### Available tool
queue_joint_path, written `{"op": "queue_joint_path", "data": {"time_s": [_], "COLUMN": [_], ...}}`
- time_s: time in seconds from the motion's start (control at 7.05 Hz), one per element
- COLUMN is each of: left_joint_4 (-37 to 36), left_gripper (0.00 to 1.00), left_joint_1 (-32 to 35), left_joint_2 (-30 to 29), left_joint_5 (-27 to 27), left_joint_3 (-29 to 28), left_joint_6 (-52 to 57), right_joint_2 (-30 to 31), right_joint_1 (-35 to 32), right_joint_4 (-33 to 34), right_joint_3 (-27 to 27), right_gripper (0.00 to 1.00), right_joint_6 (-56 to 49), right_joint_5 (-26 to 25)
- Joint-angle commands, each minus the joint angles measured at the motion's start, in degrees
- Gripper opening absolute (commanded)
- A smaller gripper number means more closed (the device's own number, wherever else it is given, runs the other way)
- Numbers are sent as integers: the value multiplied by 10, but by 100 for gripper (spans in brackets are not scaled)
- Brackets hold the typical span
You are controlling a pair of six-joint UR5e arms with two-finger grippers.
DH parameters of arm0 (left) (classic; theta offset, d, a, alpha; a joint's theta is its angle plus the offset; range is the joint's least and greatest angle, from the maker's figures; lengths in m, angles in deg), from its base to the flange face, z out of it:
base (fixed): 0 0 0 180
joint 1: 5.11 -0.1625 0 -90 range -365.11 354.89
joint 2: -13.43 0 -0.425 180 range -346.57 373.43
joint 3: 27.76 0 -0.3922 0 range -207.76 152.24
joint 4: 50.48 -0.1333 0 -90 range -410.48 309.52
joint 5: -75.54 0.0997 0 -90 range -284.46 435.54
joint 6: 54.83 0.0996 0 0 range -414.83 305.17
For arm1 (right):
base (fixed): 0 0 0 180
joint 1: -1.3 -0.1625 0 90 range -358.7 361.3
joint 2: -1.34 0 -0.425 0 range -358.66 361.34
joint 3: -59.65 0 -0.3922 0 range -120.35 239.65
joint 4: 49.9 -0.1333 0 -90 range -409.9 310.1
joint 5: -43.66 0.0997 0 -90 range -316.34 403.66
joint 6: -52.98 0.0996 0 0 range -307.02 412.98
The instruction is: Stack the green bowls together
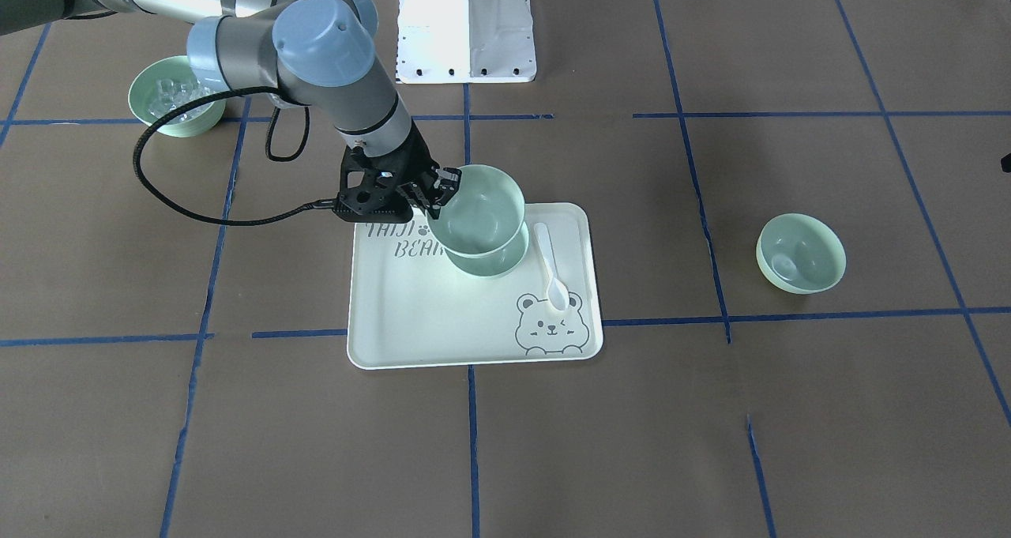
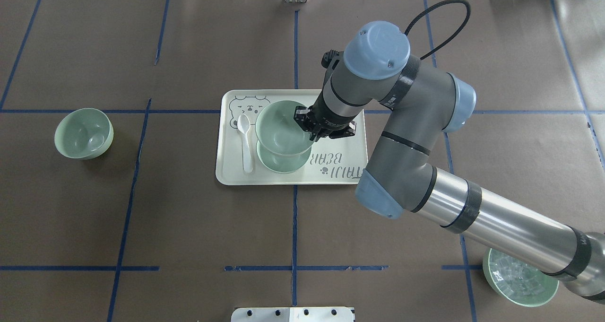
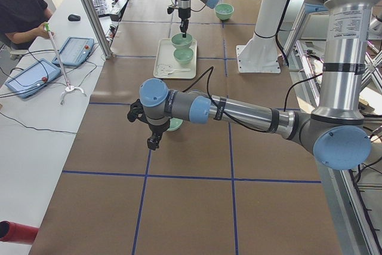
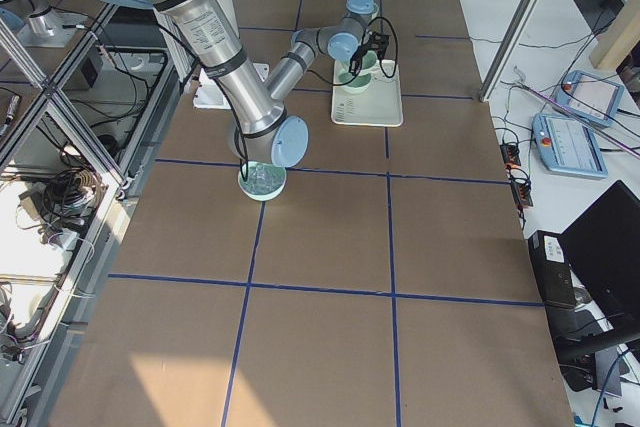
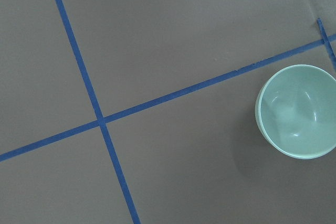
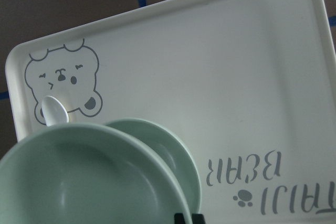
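R fingers (image 1: pixel 442 187) clamp the rim of one green bowl (image 1: pixel 483 206). I see it held over a 2nd bowl (image 1: pixel 491 266) on the tray (image 1: pixel 411 325), next to a white spoon (image 1: pixel 550 263). 3rd bowl (image 1: pixel 800 253) sits on the bench, well apart. L fingers (image 3: pixel 153 143) hang near it; can't tell if open or closed.

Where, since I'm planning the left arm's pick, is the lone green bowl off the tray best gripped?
Probably the rim, from straight above, one finger inside the wall, one outside: the lone bowl sits upright, mouth open. The right hand holds its raised bowl that way.
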Motion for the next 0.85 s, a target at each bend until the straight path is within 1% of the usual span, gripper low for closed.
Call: {"op": "queue_joint_path", "data": {"time_s": [0.0,0.71], "left_joint_4": [0,-1], "left_gripper": [100,100], "left_joint_1": [0,0], "left_joint_2": [0,1], "left_joint_5": [0,-1], "left_joint_3": [2,2], "left_joint_6": [0,-1], "right_joint_2": [-6,-9], "right_joint_1": [29,29], "right_joint_4": [-1,-5], "right_joint_3": [11,27], "right_gripper": [0,0], "right_joint_6": [0,14], "right_joint_5": [-37,-59]}}
